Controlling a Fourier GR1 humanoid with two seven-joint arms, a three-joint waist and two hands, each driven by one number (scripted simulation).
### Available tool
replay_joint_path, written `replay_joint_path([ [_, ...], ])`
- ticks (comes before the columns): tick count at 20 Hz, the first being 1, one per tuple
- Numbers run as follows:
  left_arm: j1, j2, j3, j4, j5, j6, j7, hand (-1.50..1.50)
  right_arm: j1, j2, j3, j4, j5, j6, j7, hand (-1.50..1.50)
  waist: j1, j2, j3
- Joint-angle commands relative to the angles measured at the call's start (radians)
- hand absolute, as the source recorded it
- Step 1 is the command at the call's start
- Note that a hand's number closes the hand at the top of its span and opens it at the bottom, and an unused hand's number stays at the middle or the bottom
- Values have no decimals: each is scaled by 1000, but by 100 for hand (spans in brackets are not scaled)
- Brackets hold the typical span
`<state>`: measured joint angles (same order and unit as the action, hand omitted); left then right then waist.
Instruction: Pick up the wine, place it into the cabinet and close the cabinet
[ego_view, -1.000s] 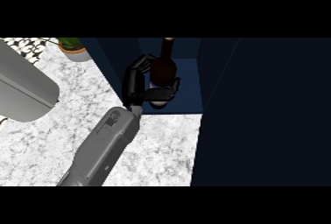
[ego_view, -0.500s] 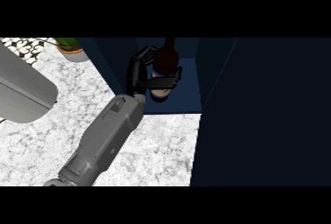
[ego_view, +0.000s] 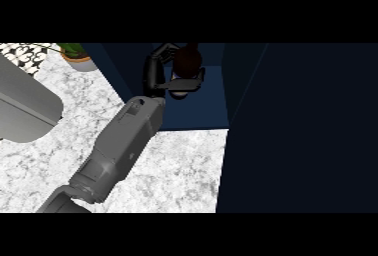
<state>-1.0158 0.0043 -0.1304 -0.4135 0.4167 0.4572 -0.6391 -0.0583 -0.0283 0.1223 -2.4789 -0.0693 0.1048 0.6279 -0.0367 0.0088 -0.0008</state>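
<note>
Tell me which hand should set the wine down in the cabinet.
Right. The right hand is curled round the wine bottle inside the open cabinet. No other hand shows, so it likely only needs to set the bottle down and let go.

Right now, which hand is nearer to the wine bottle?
Right. The right hand holds the wine bottle inside the cabinet; the left hand is not visible.

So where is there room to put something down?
Bare counter lies between the forearm and the dark cabinet door, and left of the forearm too. It is crowded at the back of the cabinet, where the right hand holds the wine bottle.
</note>
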Motion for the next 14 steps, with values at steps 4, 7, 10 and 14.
replay_joint_path([
  [4, -102, -4, 47, 124, 23, 13, -53, 150, -14, -29, -61, -66, -91, 19, 30, -150, -13, 4, 1],
  [7, -83, 20, 88, 169, 11, -54, -88, 150, 4, 9, -13, -38, -42, 2, -3, -150, -5, 6, 0],
  [10, -127, 22, 135, 189, 58, -54, -35, 150, -19, -14, -49, -83, -84, 1, 55, -150, -17, 8, 0],
  [14, -105, -4, 162, 203, 114, -66, -75, 150, 41, 7, 4, -86, -74, 25, 5, -150, -34, 8, 0],
])
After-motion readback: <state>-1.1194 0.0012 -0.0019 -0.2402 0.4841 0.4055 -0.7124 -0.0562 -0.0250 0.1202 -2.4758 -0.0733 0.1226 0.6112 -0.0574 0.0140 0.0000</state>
